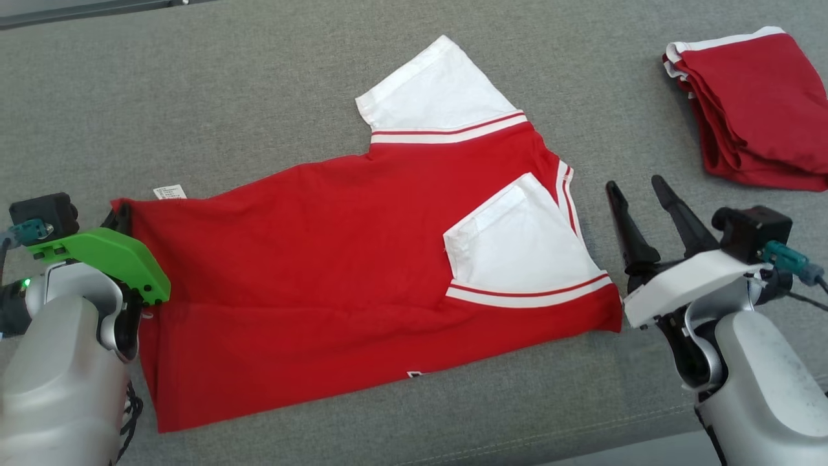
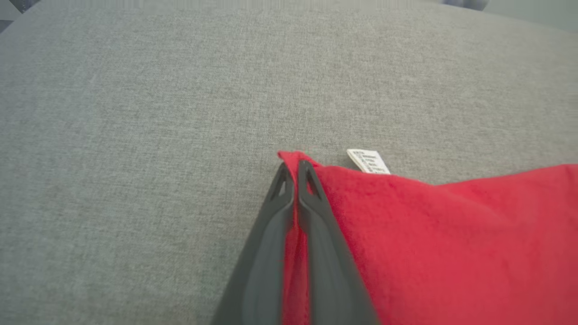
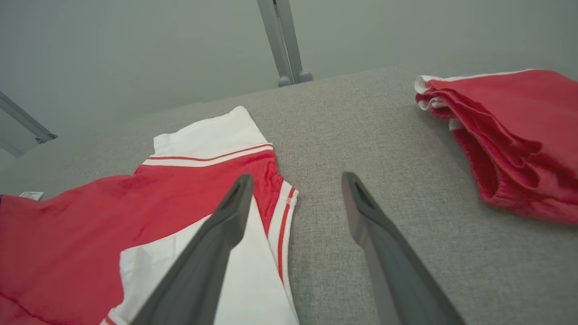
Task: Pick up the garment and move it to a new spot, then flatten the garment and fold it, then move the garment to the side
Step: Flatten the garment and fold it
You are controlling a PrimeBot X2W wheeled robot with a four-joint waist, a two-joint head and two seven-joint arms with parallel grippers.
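1. The red shirt [image 1: 336, 259] is lying flat across the middle of the grey counter [image 1: 194, 97], its hem pointing left and its white sleeves pointing right.
2. The far sleeve [image 1: 433, 90] is sticking out toward the far side, while the near sleeve [image 1: 517, 252] is lying folded in over the red body.
3. A small white label [image 1: 169, 192] is poking out from the far edge of the shirt, just beside its far-left corner.
4. The left jaws are pressing together on that far-left hem corner; in the left wrist view the two dark fingers [image 2: 264, 253] are pinching a strip of red cloth [image 2: 451, 234] between them, with the label [image 2: 368, 161] showing just to their right.
5. The right jaws are standing wide open and holding nothing, just off the right edge of the shirt, fingers [image 1: 626, 226] pointing toward the far side.
6. In the right wrist view one finger [image 3: 212, 253] is showing over the white sleeve and the other [image 3: 384, 253] over bare counter.
7. A folded red pile [image 1: 757, 103] is sitting at the far right, well apart from the shirt.
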